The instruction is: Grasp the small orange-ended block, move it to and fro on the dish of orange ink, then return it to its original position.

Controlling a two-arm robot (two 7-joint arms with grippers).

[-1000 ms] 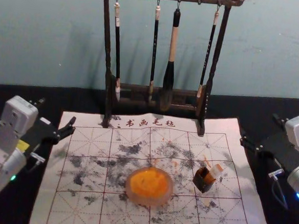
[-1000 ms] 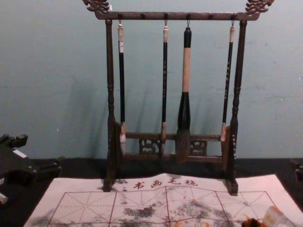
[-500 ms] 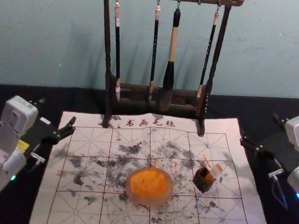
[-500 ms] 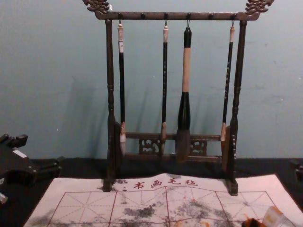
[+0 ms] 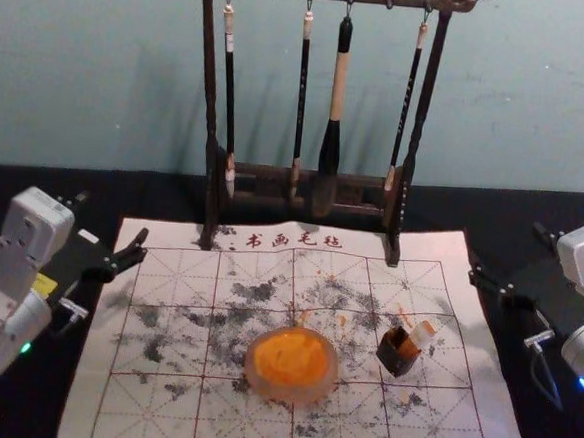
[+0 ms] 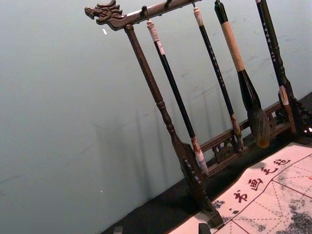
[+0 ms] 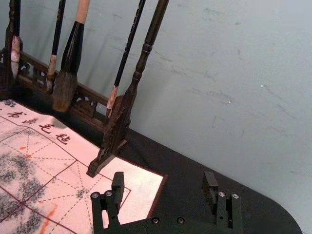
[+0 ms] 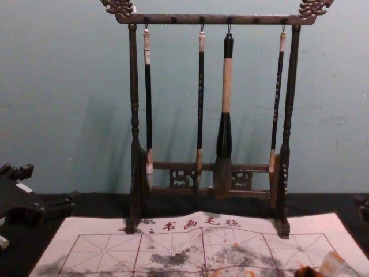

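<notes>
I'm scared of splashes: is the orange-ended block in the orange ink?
No, the block leans at the dark box, away from the dish.

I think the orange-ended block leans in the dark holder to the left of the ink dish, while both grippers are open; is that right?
Not quite: the head view shows the dark holder to the right of the ink dish. The orange-ended block leans in it, and the left gripper and right gripper are open.

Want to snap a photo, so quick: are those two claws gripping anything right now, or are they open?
Left gripper: open, holding nothing, at the head view's left.
Right gripper: open, holding nothing, at the head view's right.
</notes>
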